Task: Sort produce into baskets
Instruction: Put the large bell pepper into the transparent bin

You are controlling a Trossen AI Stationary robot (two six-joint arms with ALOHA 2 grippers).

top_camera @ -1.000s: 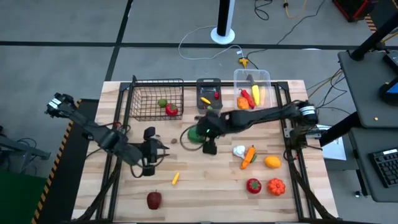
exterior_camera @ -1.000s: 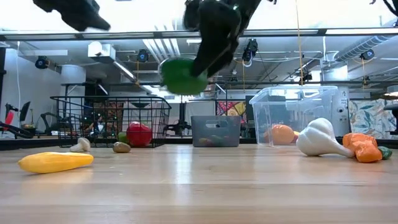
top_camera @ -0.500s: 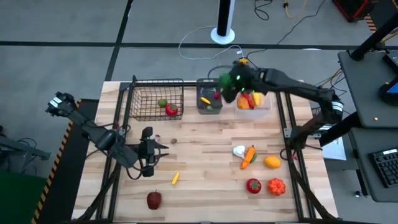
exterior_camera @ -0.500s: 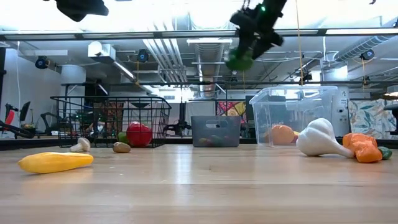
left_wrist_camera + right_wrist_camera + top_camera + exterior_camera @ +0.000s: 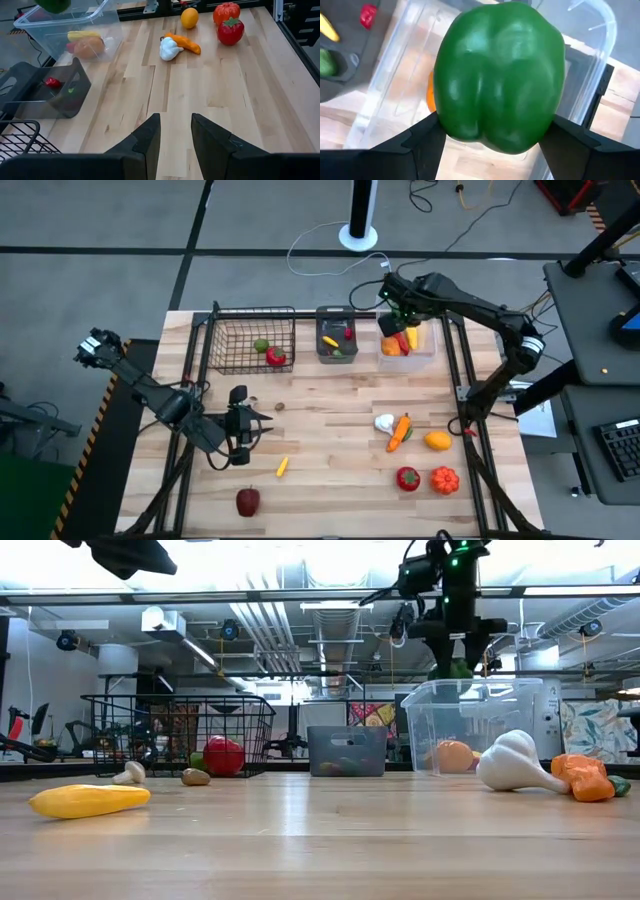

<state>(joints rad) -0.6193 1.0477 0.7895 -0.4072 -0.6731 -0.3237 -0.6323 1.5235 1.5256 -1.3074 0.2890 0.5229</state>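
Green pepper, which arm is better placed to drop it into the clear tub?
Right. The right gripper already holds the green pepper directly above the clear tub, while the left gripper waits, empty, over the near left of the table.

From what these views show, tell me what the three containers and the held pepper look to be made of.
Wire-mesh basket: black metal wire, likely coated; open grid.
Grey bin: smoky see-through plastic; produce shows faintly through its walls.
Clear tub: transparent glossy plastic; produce shows through.
Green pepper, held by the right gripper: probably smooth moulded plastic, with a soft sheen.
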